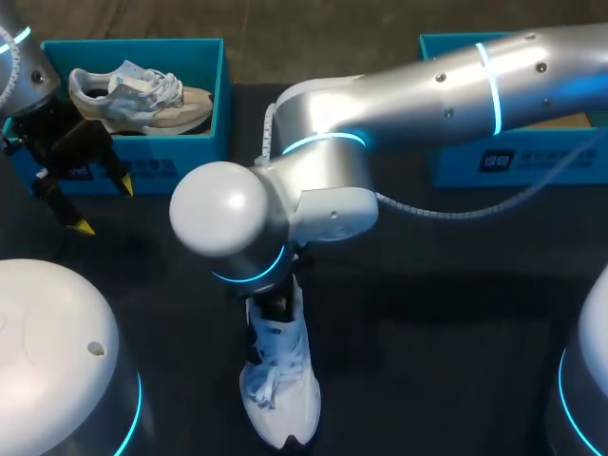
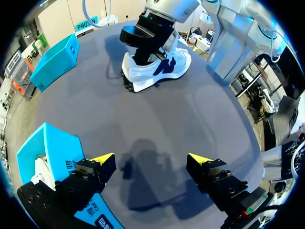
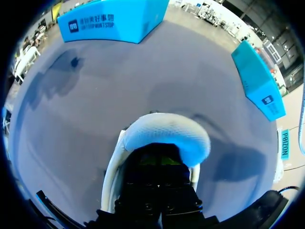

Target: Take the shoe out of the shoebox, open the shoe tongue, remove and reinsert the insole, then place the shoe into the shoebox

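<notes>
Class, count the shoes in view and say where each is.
2. One white shoe stands on the table, the right gripper in its opening; a second shoe lies in the left blue shoebox. The right arm covers much of the right blue box, so more may be hidden.

The table (image 1: pixel 456 304) beneath me, a broad dark grey top, matte and plain, even in tone from near edge to far, soft blurred shadows (image 2: pixel 143 171) lying across it, light falling from overhead.
</notes>
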